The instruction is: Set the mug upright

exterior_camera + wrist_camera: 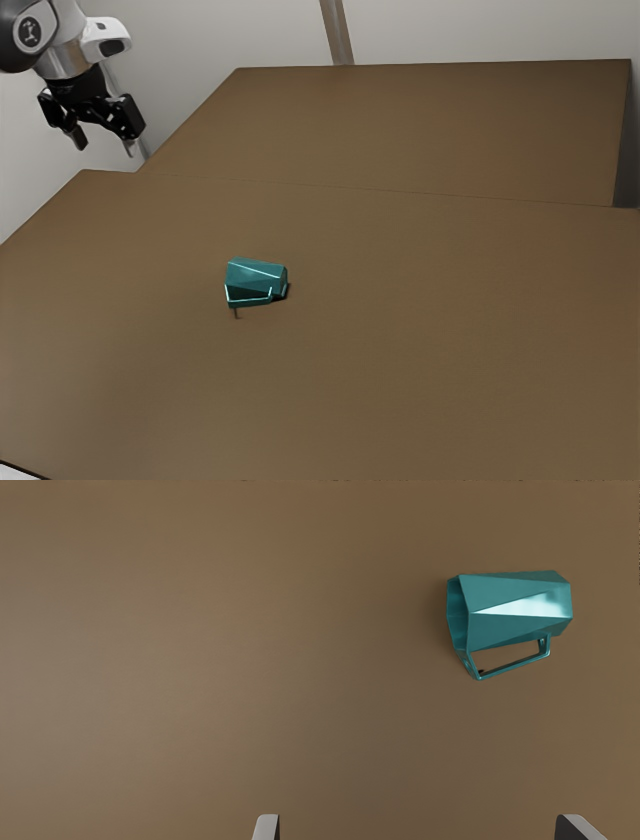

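Note:
High above the table, at the exterior view's upper left, my gripper [105, 150] hangs open and holds nothing. In the wrist view the two fingertips of the gripper [417, 825] stand wide apart. A teal faceted mug [256, 280] lies on its side on the tabletop, well apart from the gripper and lower down. Seen from the hand, the mug [520, 602] shows its open mouth at one end, its base at the other, and an angular handle along one side.
The brown table [400, 330] spreads under the mug, with a thin seam across it. White walls rise behind, and a dark side face shows at the exterior view's far right.

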Available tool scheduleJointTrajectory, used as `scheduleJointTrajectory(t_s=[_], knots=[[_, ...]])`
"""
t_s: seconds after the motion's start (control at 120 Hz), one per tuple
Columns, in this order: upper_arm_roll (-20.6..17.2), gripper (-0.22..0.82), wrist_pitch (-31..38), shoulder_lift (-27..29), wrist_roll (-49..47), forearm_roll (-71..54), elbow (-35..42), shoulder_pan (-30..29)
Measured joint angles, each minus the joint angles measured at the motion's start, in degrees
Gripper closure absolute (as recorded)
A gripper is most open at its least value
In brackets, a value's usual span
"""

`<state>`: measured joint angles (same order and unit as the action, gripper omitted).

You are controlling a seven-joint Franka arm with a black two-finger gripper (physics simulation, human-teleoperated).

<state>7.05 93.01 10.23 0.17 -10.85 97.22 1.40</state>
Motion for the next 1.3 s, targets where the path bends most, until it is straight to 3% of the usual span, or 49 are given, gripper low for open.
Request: scheduleJointTrajectory(t_s=[0.308, 0.633, 0.908, 1.3], knots=[[0.2, 0.00, 3.5, -4.0, 1.0, 1.2, 0.0, -0.7], [0.7, 0.00, 5.8, -15.9, 1.7, 29.5, 3.9, -12.4], [0.7, 0.00, 6.4, -24.1, 2.3, 42.4, 5.9, -12.2], [0.7, 0.00, 7.7, -33.2, 3.0, 48.8, 3.1, -13.0]])
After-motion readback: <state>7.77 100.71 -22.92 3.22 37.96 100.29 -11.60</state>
